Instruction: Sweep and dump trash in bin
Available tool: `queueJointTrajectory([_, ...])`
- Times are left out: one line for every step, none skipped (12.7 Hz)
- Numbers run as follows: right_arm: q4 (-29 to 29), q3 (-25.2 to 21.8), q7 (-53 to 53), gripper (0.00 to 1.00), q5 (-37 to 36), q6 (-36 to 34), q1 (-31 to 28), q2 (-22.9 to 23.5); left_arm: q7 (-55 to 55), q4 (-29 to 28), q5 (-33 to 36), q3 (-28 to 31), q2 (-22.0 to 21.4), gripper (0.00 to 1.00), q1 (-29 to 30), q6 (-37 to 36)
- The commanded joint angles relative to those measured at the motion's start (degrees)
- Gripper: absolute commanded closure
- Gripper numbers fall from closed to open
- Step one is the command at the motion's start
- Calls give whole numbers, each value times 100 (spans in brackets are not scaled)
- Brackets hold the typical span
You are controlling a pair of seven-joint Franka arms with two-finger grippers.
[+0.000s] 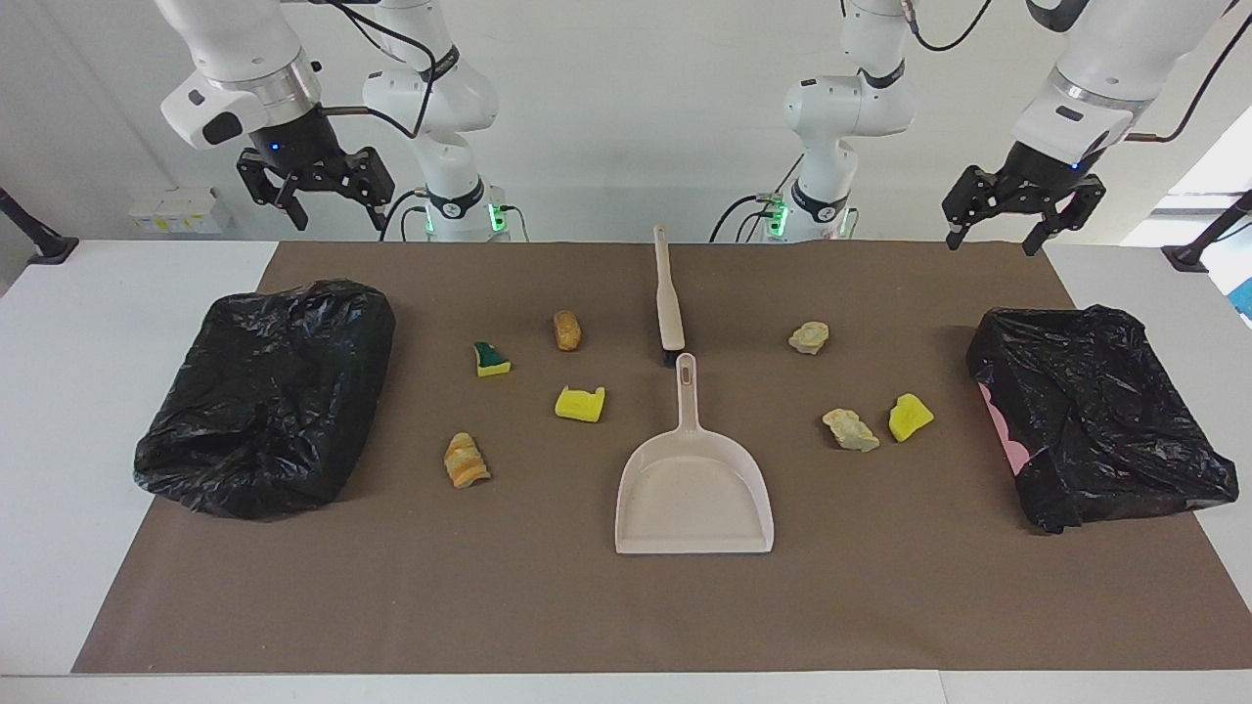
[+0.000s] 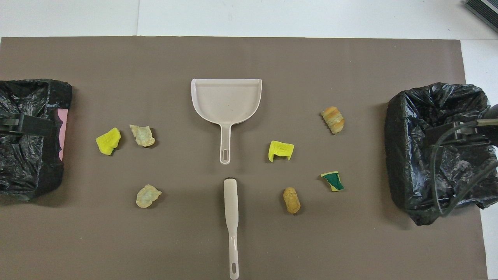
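Seven small trash scraps lie on the brown mat. Toward the right arm's end are a green-faced yellow one (image 1: 492, 360), an orange-brown one (image 1: 566, 330), a yellow one (image 1: 580, 403) and a striped orange-tan one (image 1: 466, 461). Toward the left arm's end are two tan ones (image 1: 809, 337) (image 1: 850, 429) and a yellow one (image 1: 911, 418). A beige dustpan (image 1: 693, 489) and a beige brush (image 1: 669, 303) lie mid-table, the brush's head nearly touching the dustpan's handle. My right gripper (image 1: 339, 223) and left gripper (image 1: 990, 244) hang open and empty, high over the mat's ends.
Two bins lined with black bags stand at the mat's ends, one at the right arm's end (image 1: 264, 391) and one at the left arm's end (image 1: 1095, 411). The brush is nearer to the robots than the dustpan.
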Motion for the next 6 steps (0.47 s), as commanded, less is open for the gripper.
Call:
queueJointTrajectory([-19, 23, 19, 0, 57, 115, 254, 247, -79, -227, -9, 63, -190, 0, -268, 35])
queueJointTrajectory([8, 23, 46, 0, 74, 228, 281, 370, -79, -349, -9, 46, -251, 0, -408, 44])
queueJointTrajectory([8, 23, 46, 0, 74, 343, 395, 493, -70, -533, -9, 37, -295, 0, -644, 61])
queueJointTrajectory([-1, 23, 124, 0, 92, 483, 552, 616, -79, -761, -9, 19, -392, 0, -803, 61])
queueJointTrajectory([-1, 32, 229, 0, 162, 658, 624, 739, -114, -1076, -26, 19, -532, 0, -988, 61])
queueJointTrajectory([-10, 58, 344, 0, 180, 886, 711, 888, -332, -1462, -61, 19, -725, 0, -1268, 105])
